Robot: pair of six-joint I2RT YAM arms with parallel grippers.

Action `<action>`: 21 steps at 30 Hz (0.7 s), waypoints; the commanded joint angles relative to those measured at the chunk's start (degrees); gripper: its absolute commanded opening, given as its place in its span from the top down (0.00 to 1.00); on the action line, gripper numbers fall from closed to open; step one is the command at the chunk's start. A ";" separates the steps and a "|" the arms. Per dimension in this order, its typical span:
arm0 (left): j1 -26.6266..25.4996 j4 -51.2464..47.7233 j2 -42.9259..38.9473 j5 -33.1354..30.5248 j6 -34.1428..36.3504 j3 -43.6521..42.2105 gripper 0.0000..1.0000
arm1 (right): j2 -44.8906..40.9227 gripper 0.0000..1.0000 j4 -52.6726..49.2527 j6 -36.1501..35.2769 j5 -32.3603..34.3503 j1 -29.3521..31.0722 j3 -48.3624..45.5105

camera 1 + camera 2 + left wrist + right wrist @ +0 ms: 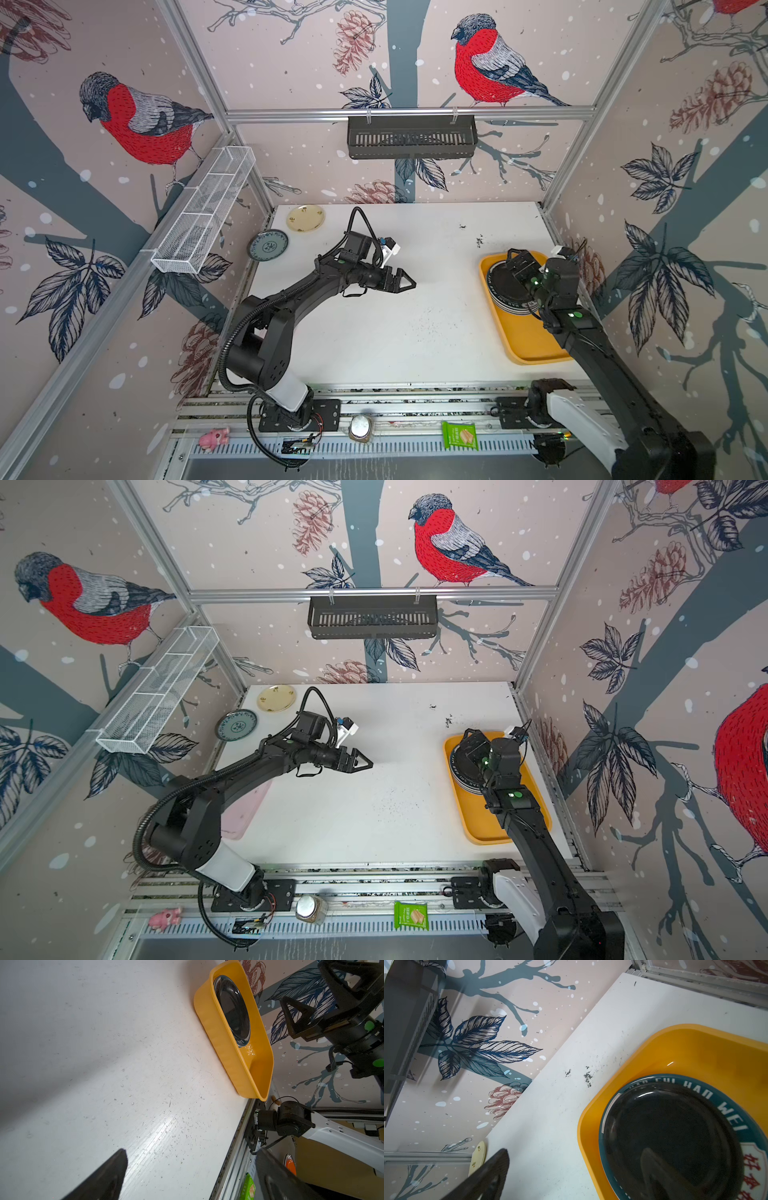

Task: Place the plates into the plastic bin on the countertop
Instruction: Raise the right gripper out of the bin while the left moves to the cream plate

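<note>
Mustard-yellow, the plastic bin (pixel 525 345) lies along the right edge of the white tabletop (pixel 395 332). A stack of plates (pixel 505 305) sits in its far half, topped by a glossy black plate (pixel 664 1126). Beneath that, a dark-green lettered rim (pixel 733 1118) shows. The right tool (pixel 517 259) hangs over the stack with its jaws spread wide and nothing between them. In the right wrist view one finger (pixel 660 1174) shows above the black plate and the other finger (pixel 488 1176) over bare tabletop outside the bin; whether either touches anything I cannot tell. The left tool (pixel 409 283) is held above the middle of the tabletop, pointing toward the bin, its jaws also wide apart and empty. Two plates lie outside the bin: a cream-yellow plate (pixel 305 217) near the far left corner and a blue-grey patterned plate (pixel 268 245) just beside it at the left edge, the two not touching.
</note>
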 commanded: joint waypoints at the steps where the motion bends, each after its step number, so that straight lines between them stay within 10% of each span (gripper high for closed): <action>1: 0.36 0.17 0.18 -1.19 0.43 0.52 0.04 | 1.87 0.00 5.11 -1.75 -3.52 1.59 0.86; 21: 15.10 11.89 6.88 -9.55 -14.07 -3.64 0.04 | 31.56 0.00 25.28 -4.37 -12.18 22.40 14.48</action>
